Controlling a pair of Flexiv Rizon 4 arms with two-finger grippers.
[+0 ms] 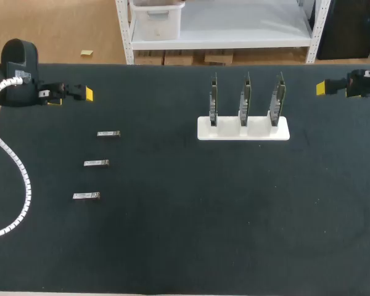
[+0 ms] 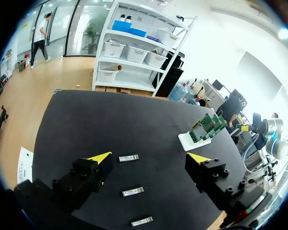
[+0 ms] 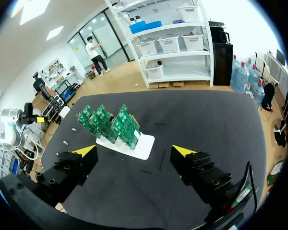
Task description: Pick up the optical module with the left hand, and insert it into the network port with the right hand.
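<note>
- Three optical modules (image 1: 96, 163) lie flat in a column on the left of the table (image 1: 191, 246), their long axes parallel and running left to right.
- Left gripper (image 2: 150, 159), fingers spread wide and empty, hangs beyond them.
- Right gripper (image 3: 134, 152), also spread and empty, hangs at far right.
- Three circuit boards (image 1: 245, 98) stand upright in a white stand (image 1: 243, 131).

Black table (image 1: 203, 216): 3 modules (image 1: 96, 163), white stand (image 1: 243, 129)

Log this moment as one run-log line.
phase: nothing grasped | left pincer: open, empty | right pincer: open, empty | optical modules: three flat on table, untouched | circuit boards: three upright in white rack
</note>
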